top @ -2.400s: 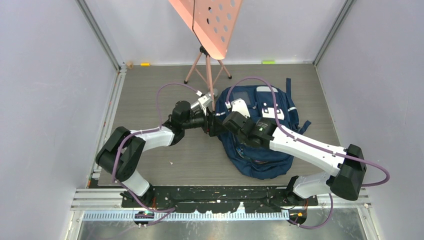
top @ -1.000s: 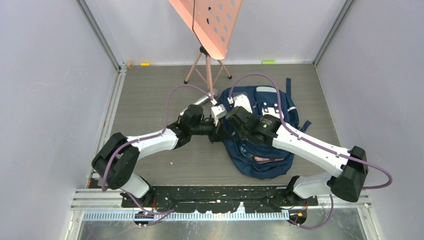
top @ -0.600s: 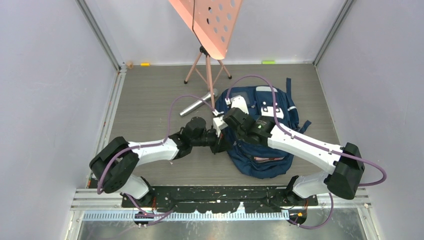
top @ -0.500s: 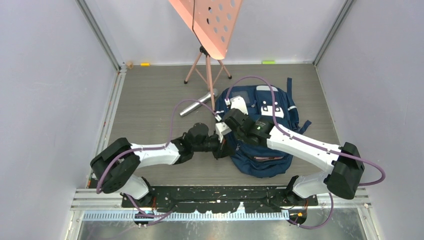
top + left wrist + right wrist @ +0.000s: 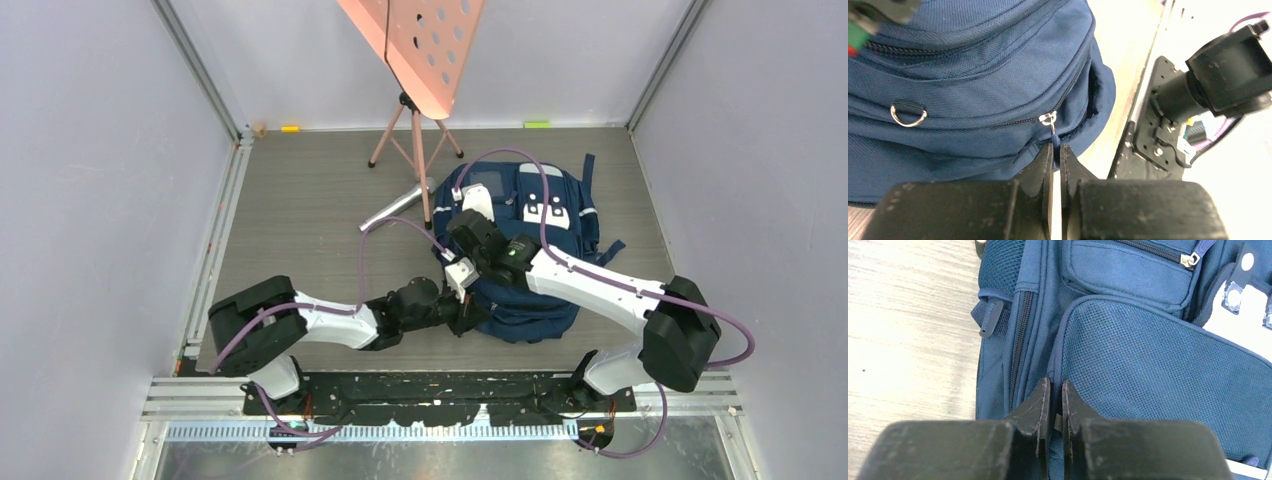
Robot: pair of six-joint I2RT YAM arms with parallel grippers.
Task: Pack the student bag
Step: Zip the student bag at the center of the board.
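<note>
The student bag [image 5: 575, 228], a navy backpack, lies flat on the grey table, right of centre. My left gripper [image 5: 472, 316] reaches low along its near-left edge. In the left wrist view its jaws [image 5: 1056, 147] are shut on the blue zipper pull [image 5: 1054, 140] hanging from a metal slider [image 5: 1048, 118]; the zipper behind it looks closed. My right gripper [image 5: 461, 274] sits on the bag's left side. The right wrist view shows it [image 5: 1056, 383] pinching the fabric edge of the front pocket [image 5: 1153, 375].
A silver cylinder [image 5: 394, 208] lies on the table left of the bag, beside the pink music stand's tripod [image 5: 417, 150]. Small yellow [image 5: 290, 128] and green [image 5: 537, 124] items sit by the back wall. The black base rail [image 5: 450, 385] runs along the near edge.
My left gripper has swept from the bag's left side round to its near edge with the zipper pull. The open gap that showed contents has closed, and the bag shifted slightly away.
</note>
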